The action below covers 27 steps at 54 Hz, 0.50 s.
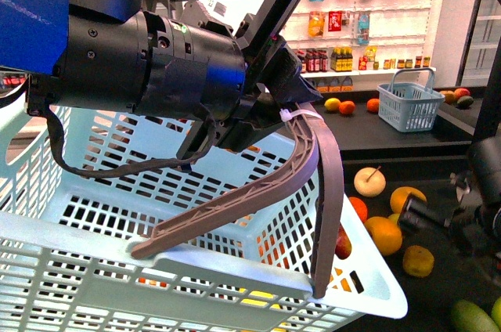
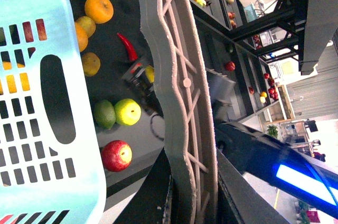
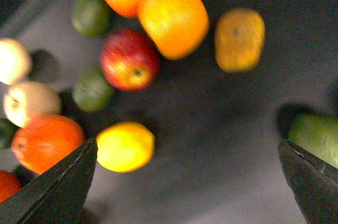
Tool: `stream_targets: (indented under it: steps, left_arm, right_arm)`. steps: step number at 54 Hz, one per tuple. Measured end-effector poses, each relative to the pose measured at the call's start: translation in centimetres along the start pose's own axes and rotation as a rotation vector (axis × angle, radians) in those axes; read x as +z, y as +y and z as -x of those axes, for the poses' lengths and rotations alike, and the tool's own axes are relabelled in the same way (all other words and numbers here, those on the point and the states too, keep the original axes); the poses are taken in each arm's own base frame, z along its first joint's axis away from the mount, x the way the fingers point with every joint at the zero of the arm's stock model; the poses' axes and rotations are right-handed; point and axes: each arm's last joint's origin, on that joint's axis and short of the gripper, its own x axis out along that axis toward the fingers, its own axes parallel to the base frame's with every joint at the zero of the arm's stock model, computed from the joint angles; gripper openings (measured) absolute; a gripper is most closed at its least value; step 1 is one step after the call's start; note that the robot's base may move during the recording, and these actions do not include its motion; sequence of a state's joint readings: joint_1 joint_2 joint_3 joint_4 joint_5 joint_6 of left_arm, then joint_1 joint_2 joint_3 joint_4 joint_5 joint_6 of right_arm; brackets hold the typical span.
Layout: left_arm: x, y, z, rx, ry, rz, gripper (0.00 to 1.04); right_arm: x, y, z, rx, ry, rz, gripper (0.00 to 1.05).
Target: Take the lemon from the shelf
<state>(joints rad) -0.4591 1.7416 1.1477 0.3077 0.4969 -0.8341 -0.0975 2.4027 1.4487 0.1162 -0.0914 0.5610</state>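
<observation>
My left gripper (image 1: 258, 124) is clamped on the basket (image 1: 196, 269) handle. Further right, my right gripper (image 3: 185, 182) hangs spread wide over the shelf (image 3: 222, 129), the lemon (image 3: 125, 146) just beside one jaw. It looks firm, smooth, likely slippery; I'd pinch its narrow middle.

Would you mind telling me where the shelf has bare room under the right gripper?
Bare shelf lies between the lemon and the green fruit. Toward the red apple and oranges it is crowded.

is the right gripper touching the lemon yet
Apart. The right wrist view shows the lemon lying on the shelf below the open right gripper, with dark shelf between it and the right finger.
</observation>
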Motion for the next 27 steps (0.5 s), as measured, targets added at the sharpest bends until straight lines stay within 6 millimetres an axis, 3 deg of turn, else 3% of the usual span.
stream_targets:
  steps: [4,13,22,27]
  left_arm:
    - [0.0,0.0,0.0,0.000,0.000,0.002,0.12]
    - [0.0,0.0,0.0,0.001,-0.001,-0.001,0.12]
    - [0.0,0.0,0.0,0.000,0.000,0.000,0.12]
    - [0.0,0.0,0.0,0.000,0.000,0.001,0.12]
  right_arm:
    - [-1.4,-0.6,-2.1,-0.038,0.071,-0.058,1.02]
    - [-1.7,0.6,-3.8,-0.030,0.042,-0.030,1.02]
    - [-1.3,2.4,-4.3,0.126,-0.068,0.216,1.02]
    - [-1.7,1.9,-4.2,0.252,-0.073,0.440,1.02]
